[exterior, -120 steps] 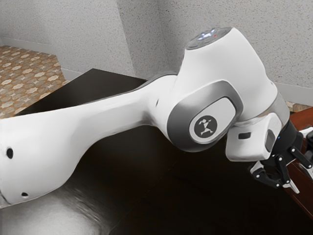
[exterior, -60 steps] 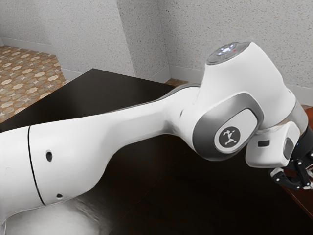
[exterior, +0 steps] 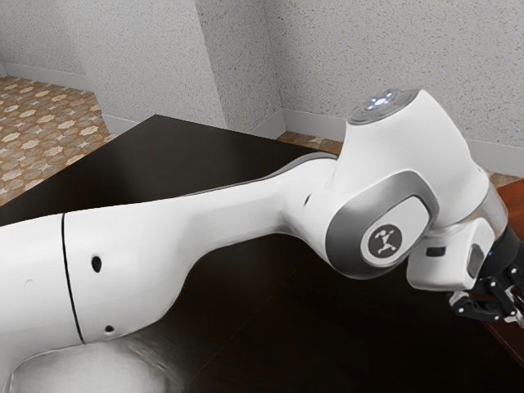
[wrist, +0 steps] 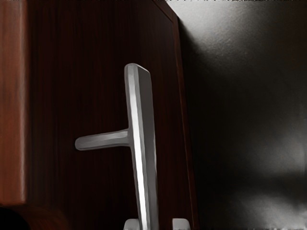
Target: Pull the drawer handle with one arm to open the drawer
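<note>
A round dark emblem (exterior: 385, 240) with a white figure marks the joint of the white arm (exterior: 246, 221), which stretches low over the dark table (exterior: 164, 155) toward the exterior view's right, where the gripper (exterior: 491, 305) stands spread, its fingertips (wrist: 180, 223) on both sides of the metal drawer handle (wrist: 139, 153) on the dark wooden drawer front (wrist: 72, 96).

The gripper (exterior: 490, 309) and the drawer front (exterior: 512, 205) are cut off at the exterior view's right edge. The handle (wrist: 140, 143) runs off the wrist view beneath the hand.
</note>
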You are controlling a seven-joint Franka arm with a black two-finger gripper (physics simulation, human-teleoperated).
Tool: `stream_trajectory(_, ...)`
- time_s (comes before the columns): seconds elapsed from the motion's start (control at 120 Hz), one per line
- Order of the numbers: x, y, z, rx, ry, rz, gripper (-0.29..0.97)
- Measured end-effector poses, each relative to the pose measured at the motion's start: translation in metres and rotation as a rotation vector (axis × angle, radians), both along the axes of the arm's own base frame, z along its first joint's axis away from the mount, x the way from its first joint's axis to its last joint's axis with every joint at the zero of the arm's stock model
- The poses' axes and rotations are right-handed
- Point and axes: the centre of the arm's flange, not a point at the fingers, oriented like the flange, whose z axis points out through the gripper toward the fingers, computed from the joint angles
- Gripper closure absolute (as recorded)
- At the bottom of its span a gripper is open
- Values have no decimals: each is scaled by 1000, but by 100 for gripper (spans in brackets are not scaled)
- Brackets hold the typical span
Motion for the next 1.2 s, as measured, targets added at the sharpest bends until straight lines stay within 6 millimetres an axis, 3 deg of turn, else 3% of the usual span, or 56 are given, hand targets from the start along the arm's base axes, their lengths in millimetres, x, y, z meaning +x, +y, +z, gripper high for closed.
stream_trajectory(0.383,-56,22,12,56,-1,-18,79)
stream_trajectory(0.617,-90,37,9,76,-17,-17,79)
stream_trajectory(0.8,-121,48,22,81,-58,-17,79)
stream_trajectory(1.2,-151,69,17,86,-58,-3,79)
